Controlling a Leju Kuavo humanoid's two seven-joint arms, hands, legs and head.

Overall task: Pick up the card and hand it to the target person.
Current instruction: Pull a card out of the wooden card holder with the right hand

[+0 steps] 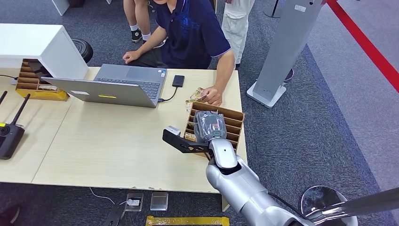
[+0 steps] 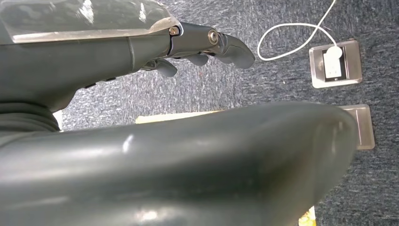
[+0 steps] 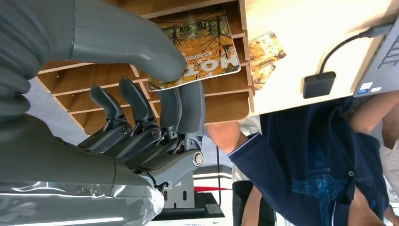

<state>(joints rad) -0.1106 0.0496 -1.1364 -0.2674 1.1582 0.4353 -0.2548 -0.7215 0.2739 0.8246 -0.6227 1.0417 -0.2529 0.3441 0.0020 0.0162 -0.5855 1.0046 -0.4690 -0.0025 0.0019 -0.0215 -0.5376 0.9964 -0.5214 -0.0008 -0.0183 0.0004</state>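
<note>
Your right hand [image 3: 155, 108] pinches the card [image 3: 202, 52] over the wooden rack [image 1: 234, 123]; left hand [image 2: 207, 44] hangs loose, nothing in it.

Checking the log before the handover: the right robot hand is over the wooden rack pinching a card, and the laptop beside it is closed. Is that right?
Not quite. The laptop is open, as the head view shows. The rest holds: the right robot hand pinches the card over the wooden rack.

Open light wooden tabletop [image 1: 117, 141] lies left of the slotted brown wooden card rack [image 1: 234, 123]; beyond it, a person's hand [image 1: 212, 95] and grey open laptop [image 1: 113, 87] obstruct.
</note>
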